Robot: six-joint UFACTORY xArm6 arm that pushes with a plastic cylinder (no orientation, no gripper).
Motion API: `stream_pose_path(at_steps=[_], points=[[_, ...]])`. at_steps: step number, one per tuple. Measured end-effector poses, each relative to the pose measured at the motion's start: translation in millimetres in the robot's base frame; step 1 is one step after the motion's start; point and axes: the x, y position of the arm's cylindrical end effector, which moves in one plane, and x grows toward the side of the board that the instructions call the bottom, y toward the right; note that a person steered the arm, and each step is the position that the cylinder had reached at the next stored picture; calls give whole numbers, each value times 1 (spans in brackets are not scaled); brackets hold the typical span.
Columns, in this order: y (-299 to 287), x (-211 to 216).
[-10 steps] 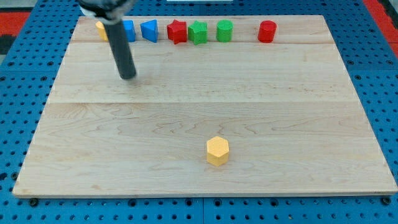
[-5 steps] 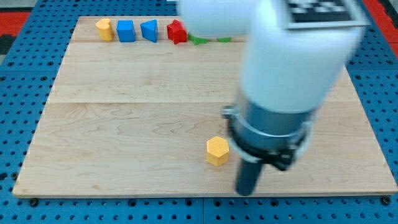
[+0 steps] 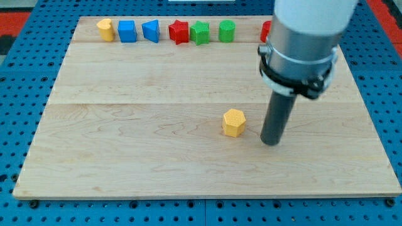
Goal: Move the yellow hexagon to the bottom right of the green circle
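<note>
The yellow hexagon [image 3: 233, 122] sits a little right of the board's middle, in its lower half. The green circle [image 3: 227, 30] stands in the row of blocks along the view's top edge, far above the hexagon. My tip [image 3: 271, 142] rests on the board just to the right of the yellow hexagon and slightly below it, with a small gap between them. The arm's white and grey body rises from it toward the view's top right.
The top row holds, from the left, a yellow block [image 3: 105, 29], a blue cube [image 3: 127, 31], a blue block [image 3: 151, 30], a red star [image 3: 179, 31], a green star [image 3: 200, 32], the green circle, and a red block [image 3: 265, 29] partly hidden behind the arm.
The yellow hexagon has moved up and to the right. My tip has moved from below the hexagon's right side to directly right of it, and the arm no longer hides the green blocks in the top row.
</note>
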Motion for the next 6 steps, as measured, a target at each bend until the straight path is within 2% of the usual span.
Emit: stream_pose_path(at_steps=[1,2,3,4,5,6], points=[[-84,10],[-44,-24],[-28,-85],[-28,-110],[-30,-118],[-34,-87]])
